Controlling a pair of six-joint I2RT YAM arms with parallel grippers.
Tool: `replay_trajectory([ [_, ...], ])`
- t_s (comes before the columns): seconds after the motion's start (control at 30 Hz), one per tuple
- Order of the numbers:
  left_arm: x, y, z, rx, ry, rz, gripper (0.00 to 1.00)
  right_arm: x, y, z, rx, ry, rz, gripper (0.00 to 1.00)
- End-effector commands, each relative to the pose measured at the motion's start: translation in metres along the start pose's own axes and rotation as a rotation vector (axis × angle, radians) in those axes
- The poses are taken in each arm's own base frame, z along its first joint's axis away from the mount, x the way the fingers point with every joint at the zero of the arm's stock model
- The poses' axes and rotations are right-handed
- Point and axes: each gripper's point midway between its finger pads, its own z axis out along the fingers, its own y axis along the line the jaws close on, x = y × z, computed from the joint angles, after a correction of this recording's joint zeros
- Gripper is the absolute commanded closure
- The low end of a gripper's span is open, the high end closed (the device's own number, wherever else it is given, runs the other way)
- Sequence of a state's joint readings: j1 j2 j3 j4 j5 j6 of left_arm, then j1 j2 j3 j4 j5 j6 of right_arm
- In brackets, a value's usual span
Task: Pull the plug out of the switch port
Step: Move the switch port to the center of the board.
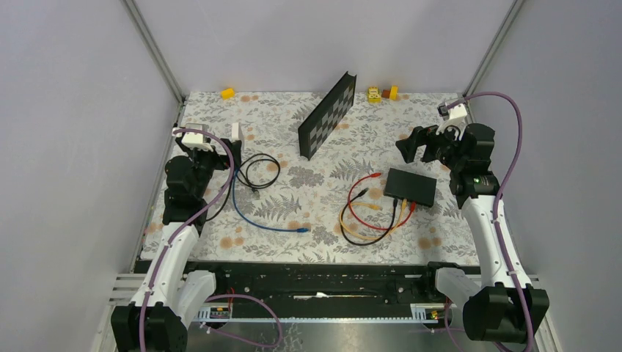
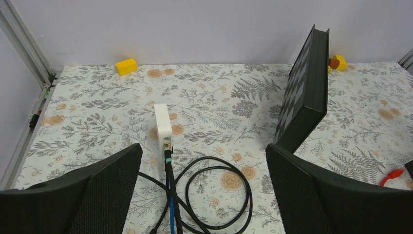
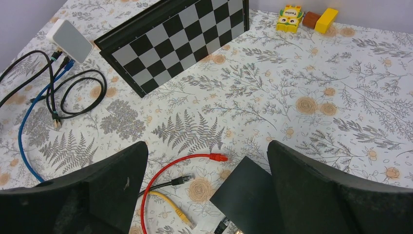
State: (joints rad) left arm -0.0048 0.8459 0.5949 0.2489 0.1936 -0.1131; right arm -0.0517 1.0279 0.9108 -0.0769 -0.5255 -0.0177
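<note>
Right claw: jaws spread wide, nothing between them. Pads are matte black with a fine woven grain.

Just below it the switch lies flat on the table, right of centre. It is a matte black box with crisp corners. My wrist view cuts off its near end, so the ports hardly show there.

From above, black, yellow and red leads run off its near narrow edge. I cannot tell how many are seated.

Loose ends lie left of the switch: red cable, yellow cable, black plug.

Farther out a glossy checkered board stands tilted on edge.

Left claw: also gaping, empty, well apart from the switch. It faces a smooth white box with a looped black cable plugged in.

The table cloth is a fern-and-flower print.
</note>
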Motion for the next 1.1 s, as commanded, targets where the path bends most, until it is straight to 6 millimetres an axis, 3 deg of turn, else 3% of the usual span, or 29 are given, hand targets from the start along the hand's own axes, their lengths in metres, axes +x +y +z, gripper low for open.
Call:
replay_trajectory([
  [0.0, -0.019, 0.003, 0.0, -0.016, -0.07, 0.022, 0.01, -0.011, 0.009, -0.003, -0.036, -0.041, -0.045, 0.0],
  [0.4, -0.018, 0.008, 0.0, -0.043, -0.067, 0.035, 0.01, -0.008, 0.006, -0.001, -0.027, -0.037, -0.057, 0.0],
  [0.8, -0.035, 0.027, -0.009, -0.134, -0.065, 0.106, 0.01, -0.009, 0.013, -0.004, -0.067, -0.043, -0.088, 0.0],
  [0.87, -0.031, 0.032, -0.006, -0.154, -0.04, 0.109, 0.01, -0.007, 0.016, -0.002, -0.087, -0.035, -0.087, 0.0],
  [1.07, 0.015, 0.044, 0.021, -0.16, 0.099, 0.117, 0.01, -0.002, 0.016, -0.002, -0.096, -0.016, -0.105, 0.0],
])
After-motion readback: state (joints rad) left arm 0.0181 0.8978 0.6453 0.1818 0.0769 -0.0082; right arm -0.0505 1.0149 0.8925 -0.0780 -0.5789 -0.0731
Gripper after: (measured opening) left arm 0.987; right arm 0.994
